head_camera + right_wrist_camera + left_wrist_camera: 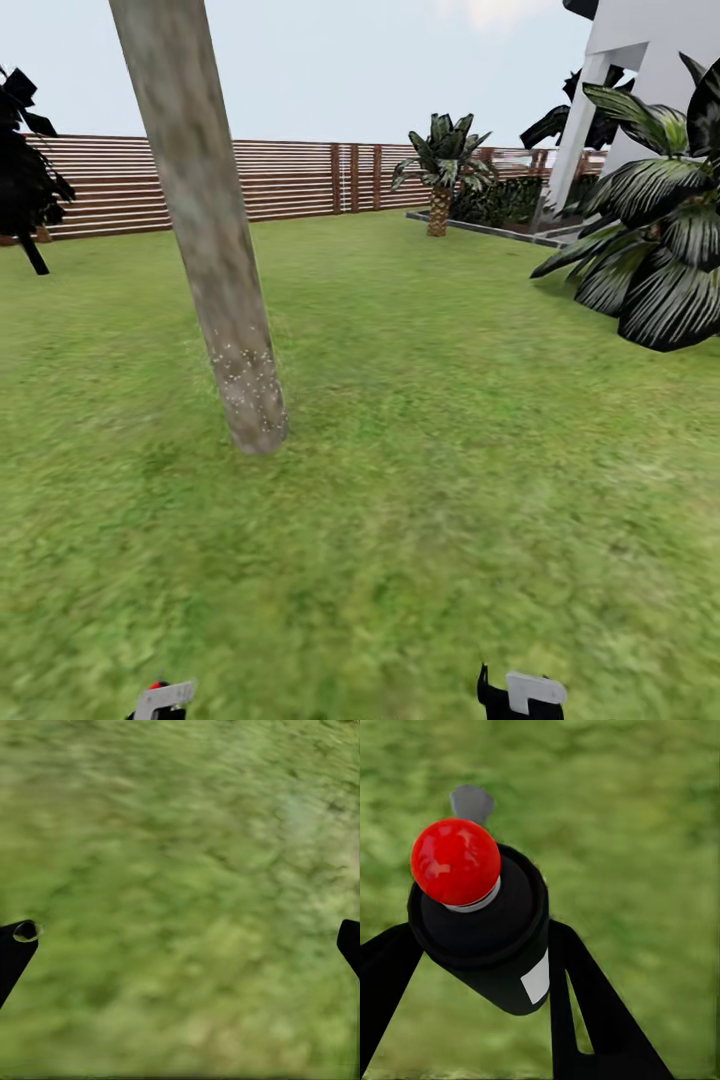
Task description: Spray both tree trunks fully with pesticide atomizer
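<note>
One tree's trunk [205, 230], thick, pale and mottled, leans up from the lawn ahead and to the left. Whitish specks of pesticide [246, 378] dot its lowest part only. In the left wrist view the pesticide atomizer [484, 937], a black body with a round red tip [455, 861], sits between the black fingers of my left gripper [487, 971], which is shut on it. The left gripper [162, 700] shows at the bottom edge of the head view, well short of the trunk. My right gripper [184, 945] hangs open over bare grass, also low in the head view [527, 695].
The green lawn [430, 450] stretches to a brown slat fence [280, 180]. A small palm [440, 175] stands by a planter bed at the back right. A big dark-leaved plant [655, 260] and a white building [650, 70] are at the right, a dark tree [25, 185] at the left.
</note>
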`<state>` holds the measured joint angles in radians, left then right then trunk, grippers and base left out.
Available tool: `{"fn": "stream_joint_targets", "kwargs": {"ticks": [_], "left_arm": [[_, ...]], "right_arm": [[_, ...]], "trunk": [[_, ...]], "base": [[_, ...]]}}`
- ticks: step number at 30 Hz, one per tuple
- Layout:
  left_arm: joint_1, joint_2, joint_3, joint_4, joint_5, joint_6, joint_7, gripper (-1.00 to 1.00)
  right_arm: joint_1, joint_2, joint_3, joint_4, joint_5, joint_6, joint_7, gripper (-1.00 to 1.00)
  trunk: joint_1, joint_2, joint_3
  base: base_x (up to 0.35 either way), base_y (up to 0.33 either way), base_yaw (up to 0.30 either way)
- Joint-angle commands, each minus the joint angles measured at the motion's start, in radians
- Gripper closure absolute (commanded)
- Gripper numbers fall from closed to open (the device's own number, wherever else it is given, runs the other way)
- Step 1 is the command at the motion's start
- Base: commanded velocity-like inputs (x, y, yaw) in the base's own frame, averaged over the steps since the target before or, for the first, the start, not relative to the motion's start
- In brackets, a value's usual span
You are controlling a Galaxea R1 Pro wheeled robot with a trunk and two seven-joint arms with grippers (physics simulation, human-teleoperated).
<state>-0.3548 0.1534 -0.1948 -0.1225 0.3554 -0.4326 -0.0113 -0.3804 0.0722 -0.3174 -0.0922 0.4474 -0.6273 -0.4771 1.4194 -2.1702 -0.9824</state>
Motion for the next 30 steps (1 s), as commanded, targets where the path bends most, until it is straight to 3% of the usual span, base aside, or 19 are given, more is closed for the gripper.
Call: {"fn": "stream_joint_targets", "kwargs": {"ticks": [1, 6, 30], "left_arm": [[0.0, -0.001, 0.0, 0.0, 0.0, 0.0, 0.003, 1.0], [0.0, -0.002, -0.001, 0.0, 0.0, 0.0, 0.044, 1.0], [0.0, -0.003, -0.002, 0.001, 0.0, 0.001, 0.046, 1.0]], "right_arm": [[0.0, 0.0, 0.0, 0.0, 0.0, 0.0, 0.0, -1.0], [0.0, -0.001, 0.0, 0.0, 0.001, 0.0, 0.0, -1.0], [0.0, 0.0, 0.001, 0.003, 0.001, 0.0, 0.0, -1.0]], "trunk": [[0.0, 0.0, 0.0], [0.0, 0.0, 0.001], [0.0, 0.0, 0.003]], "base": [[-0.157, -0.233, 0.275], [-0.036, -0.169, 0.278], [0.0, -0.001, 0.282]]}}
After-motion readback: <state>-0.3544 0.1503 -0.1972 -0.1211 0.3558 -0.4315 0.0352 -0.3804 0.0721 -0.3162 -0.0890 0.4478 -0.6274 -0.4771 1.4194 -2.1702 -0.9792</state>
